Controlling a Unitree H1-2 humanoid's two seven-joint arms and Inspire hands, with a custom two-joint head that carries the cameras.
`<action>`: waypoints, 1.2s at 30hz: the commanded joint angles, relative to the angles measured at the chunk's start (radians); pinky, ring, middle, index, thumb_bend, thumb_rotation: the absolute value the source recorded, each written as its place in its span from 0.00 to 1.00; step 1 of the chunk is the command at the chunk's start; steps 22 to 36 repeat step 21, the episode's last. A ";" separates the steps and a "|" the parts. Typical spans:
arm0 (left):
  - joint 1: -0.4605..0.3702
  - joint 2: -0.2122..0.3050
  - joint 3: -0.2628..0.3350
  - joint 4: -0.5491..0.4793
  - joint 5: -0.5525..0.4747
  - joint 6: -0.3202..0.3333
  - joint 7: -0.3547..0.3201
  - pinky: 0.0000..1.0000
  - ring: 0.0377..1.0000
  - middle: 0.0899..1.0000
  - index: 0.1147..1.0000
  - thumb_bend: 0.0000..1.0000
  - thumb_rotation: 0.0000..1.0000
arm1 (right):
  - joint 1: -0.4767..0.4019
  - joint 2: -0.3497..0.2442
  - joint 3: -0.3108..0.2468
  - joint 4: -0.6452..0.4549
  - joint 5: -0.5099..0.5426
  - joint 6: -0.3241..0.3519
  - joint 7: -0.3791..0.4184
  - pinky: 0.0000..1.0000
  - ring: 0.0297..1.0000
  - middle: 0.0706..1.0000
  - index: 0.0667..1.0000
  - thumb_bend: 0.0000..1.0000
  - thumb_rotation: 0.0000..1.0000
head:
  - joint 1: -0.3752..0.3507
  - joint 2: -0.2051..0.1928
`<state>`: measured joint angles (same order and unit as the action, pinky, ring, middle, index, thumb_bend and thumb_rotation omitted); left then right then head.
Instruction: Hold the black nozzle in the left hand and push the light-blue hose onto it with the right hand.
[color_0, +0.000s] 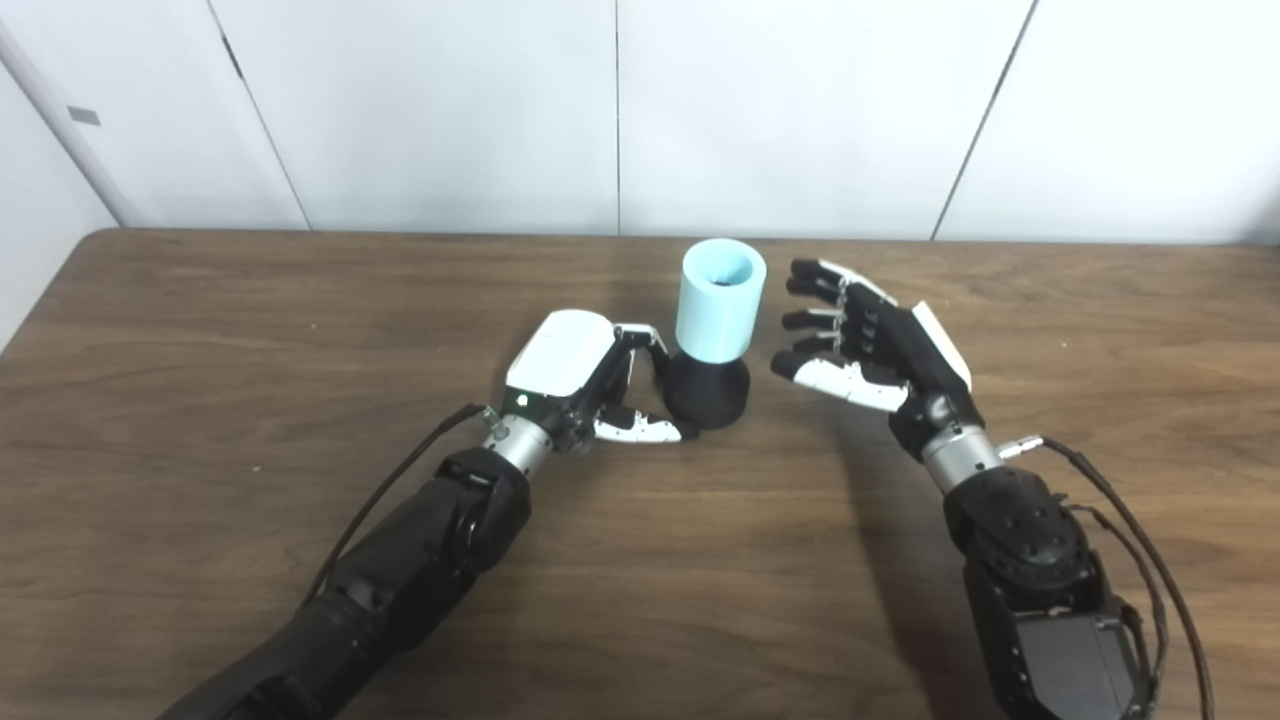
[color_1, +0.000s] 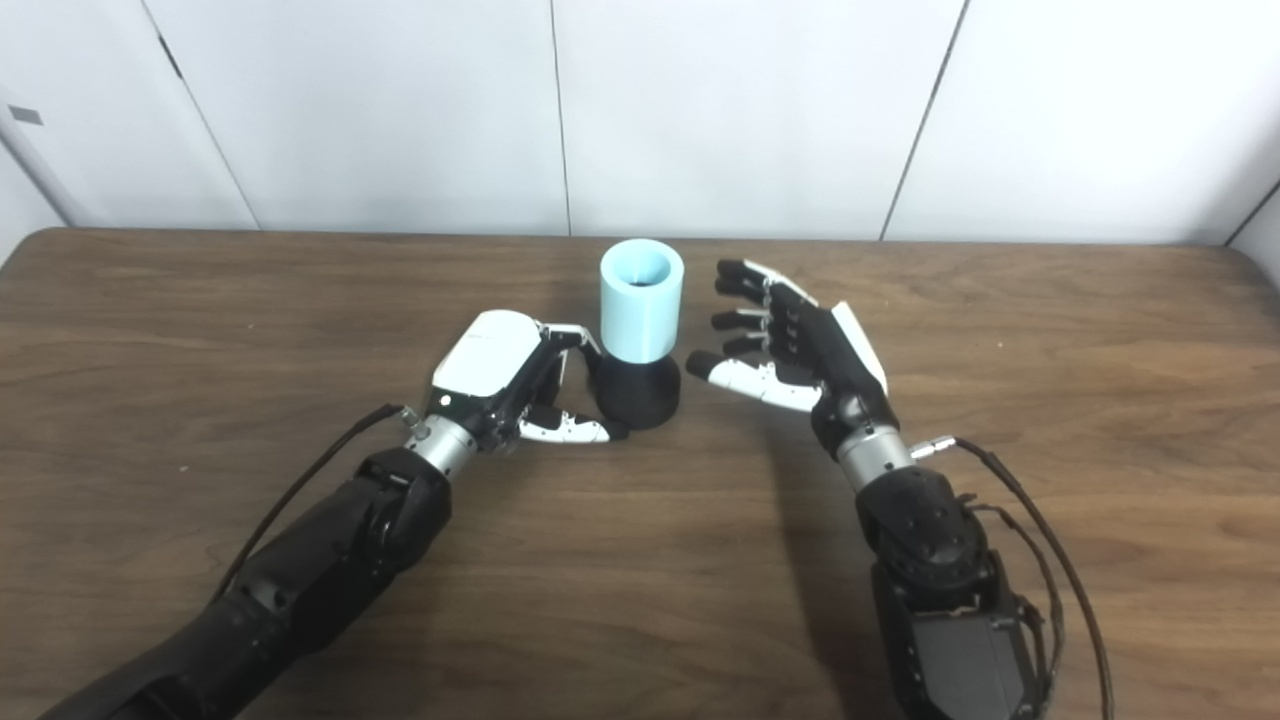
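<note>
On the wood-grain table (color_0: 200, 400), the left hand (color_0: 575, 385), glossy white shell over black links, has its fingers curled against the left side of the matte black nozzle (color_0: 708, 392), a rounded, squat base standing upright. The smooth light-blue hose (color_0: 720, 300), a short hollow cylinder, sits seated on it. Just right, the right hand (color_0: 870, 350) hovers apart, fingers spread, holding nothing.
</note>
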<state>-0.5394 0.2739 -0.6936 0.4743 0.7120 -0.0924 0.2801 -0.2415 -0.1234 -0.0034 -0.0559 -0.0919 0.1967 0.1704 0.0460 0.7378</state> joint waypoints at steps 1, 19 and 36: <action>0.093 -0.015 -0.058 0.055 0.032 0.012 -0.155 0.33 0.38 0.38 0.44 0.52 0.00 | -0.042 -0.004 0.001 -0.012 0.021 -0.049 -0.006 0.61 0.73 0.81 0.81 0.79 0.40 | 0.001 0.000; 0.131 -0.007 0.079 -0.047 -0.056 0.055 -0.197 0.40 0.41 0.42 0.44 0.51 0.00 | 0.004 0.069 -0.060 0.016 0.117 -0.128 -0.079 0.57 0.69 0.78 0.79 0.56 0.46 | -0.008 -0.004; 0.145 0.005 0.109 -0.123 -0.078 0.108 -0.265 0.47 0.52 0.52 0.44 0.52 0.04 | 0.009 0.069 -0.060 0.012 0.125 -0.128 -0.079 0.58 0.69 0.79 0.80 0.56 0.46 | -0.009 -0.003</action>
